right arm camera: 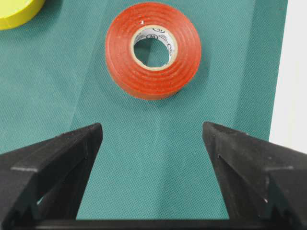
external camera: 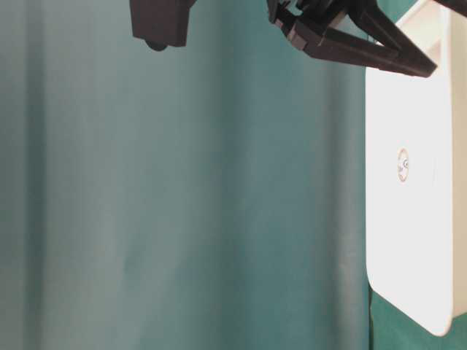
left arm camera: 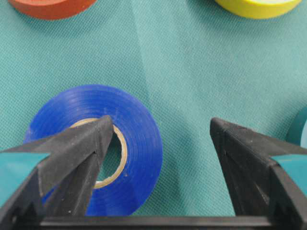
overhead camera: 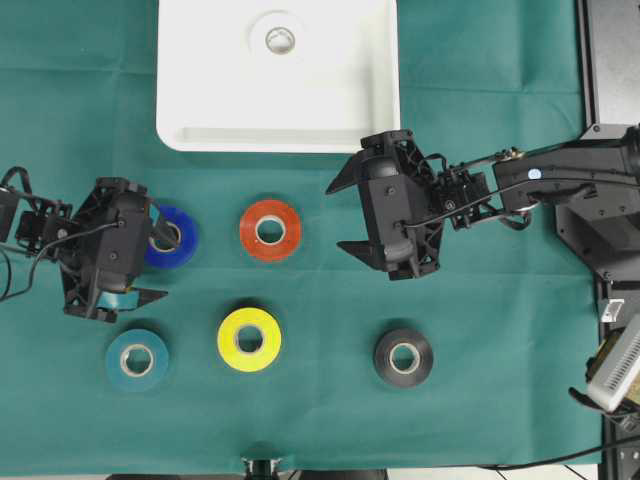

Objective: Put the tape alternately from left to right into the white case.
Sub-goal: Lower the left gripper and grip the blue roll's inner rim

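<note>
1. Tape: five rolls lie flat on the green cloth, a sixth already sits in the white case. Nearest row, along the bottom of the overhead view: teal roll, yellow roll, black roll, well apart from one another. None touched.
2. Next row: blue roll at left, red-orange roll in the middle. The slot to the right of red-orange is bare cloth under the right arm; my read is that the white roll came from there.
3. Left gripper: jaws apart, nothing clamped. In the left wrist view one finger lies over the blue roll's hollow core and the other stands on bare cloth beyond the roll's outer edge, so the jaws straddle one wall of the ring. Judging by that, it's set up for a wall pinch on blue. Whether the tip is down inside the core or above it, can't tell.
4. Right gripper: jaws wide apart, empty. Red-orange roll sits ahead of the fingertips, centred on the gap but not between the jaws. It looks parked, with red-orange as its likely next pick.
5. Farthest: the white case at the top of the overhead view, white roll inside near its middle. Case rim is just beside the right gripper.
</note>
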Robot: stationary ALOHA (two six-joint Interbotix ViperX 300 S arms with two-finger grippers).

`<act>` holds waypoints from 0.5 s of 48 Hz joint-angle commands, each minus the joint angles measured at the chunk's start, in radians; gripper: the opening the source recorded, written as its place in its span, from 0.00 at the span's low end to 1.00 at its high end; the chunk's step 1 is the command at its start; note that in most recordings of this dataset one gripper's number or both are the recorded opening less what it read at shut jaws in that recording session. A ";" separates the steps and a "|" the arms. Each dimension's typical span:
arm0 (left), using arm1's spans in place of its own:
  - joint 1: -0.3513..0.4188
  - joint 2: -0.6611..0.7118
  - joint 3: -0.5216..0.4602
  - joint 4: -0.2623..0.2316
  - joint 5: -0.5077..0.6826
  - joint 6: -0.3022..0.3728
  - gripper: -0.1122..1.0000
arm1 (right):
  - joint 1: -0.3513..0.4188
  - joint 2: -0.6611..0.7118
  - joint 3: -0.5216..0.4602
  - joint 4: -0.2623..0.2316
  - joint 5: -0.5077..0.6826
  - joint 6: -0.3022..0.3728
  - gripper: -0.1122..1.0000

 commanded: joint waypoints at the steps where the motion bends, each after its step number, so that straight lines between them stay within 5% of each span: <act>1: 0.003 0.000 -0.009 -0.002 0.002 -0.003 0.92 | 0.003 -0.021 -0.017 0.003 -0.008 0.002 0.84; 24: 0.032 -0.008 -0.008 -0.003 0.130 -0.003 0.92 | 0.003 -0.012 -0.020 0.002 -0.025 0.002 0.84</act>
